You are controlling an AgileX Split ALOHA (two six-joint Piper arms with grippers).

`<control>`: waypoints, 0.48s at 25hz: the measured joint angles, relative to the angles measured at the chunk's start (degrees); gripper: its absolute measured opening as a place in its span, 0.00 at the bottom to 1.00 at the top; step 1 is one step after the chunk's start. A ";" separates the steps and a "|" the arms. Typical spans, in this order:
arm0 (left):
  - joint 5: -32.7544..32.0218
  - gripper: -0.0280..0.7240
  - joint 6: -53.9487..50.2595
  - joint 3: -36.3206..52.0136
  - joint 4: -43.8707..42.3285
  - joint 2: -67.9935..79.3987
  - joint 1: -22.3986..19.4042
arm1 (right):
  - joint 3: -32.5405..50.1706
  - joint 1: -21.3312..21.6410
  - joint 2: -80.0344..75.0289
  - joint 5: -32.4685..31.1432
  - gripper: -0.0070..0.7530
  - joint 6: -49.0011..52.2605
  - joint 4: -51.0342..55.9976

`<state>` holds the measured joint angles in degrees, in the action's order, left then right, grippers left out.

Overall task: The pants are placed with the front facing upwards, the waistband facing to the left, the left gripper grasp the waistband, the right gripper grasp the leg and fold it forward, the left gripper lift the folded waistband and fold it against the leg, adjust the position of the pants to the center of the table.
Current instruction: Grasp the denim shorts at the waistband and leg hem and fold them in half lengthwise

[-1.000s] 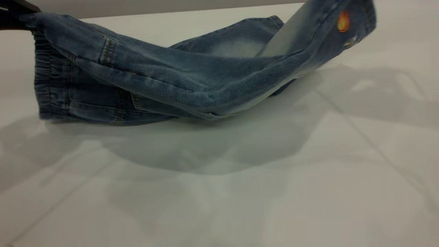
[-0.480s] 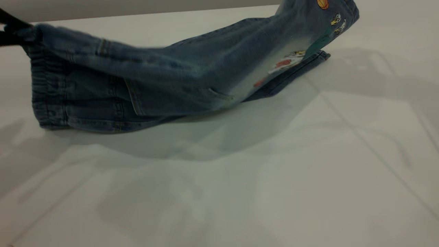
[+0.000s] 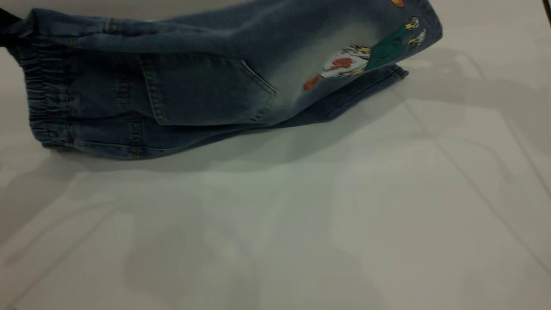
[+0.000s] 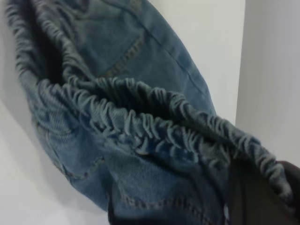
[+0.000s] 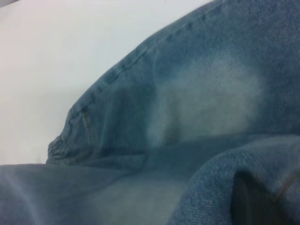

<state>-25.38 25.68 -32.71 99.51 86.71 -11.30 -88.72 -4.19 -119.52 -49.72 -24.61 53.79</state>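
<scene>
The big plain white table (image 3: 301, 224) is lying under the short blue denim pants (image 3: 206, 86); the black wedge-shaped left gripper (image 3: 6, 26) is pinching the ruffled stretchy waistband (image 3: 43, 99) and holding it up; the cartoon-printed denim leg (image 3: 370, 51) is hanging raised at the right; the right gripper's jaws are hidden, so I cannot tell their state.

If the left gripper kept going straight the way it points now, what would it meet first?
The pants. The left gripper already sits at the gathered waistband, apparently clamped on its edge, so further travel meets denim at once, the waistband and the seat panel behind it. How far off the table lies beyond is unclear.
</scene>
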 joint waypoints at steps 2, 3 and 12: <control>2.29 0.18 -1.29 0.00 0.74 0.00 0.00 | -1.68 0.00 -1.58 -0.53 0.03 0.86 0.07; 3.82 0.18 -1.67 0.00 0.74 0.00 0.00 | -2.41 0.00 -2.48 -0.79 0.03 1.56 0.07; 11.27 0.18 -9.79 0.00 0.69 2.89 0.00 | -8.58 -0.81 -9.24 -2.58 0.03 5.76 2.67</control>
<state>-14.11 15.89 -32.71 100.20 89.60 -11.30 -97.30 -5.00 -128.76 -52.31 -18.85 56.46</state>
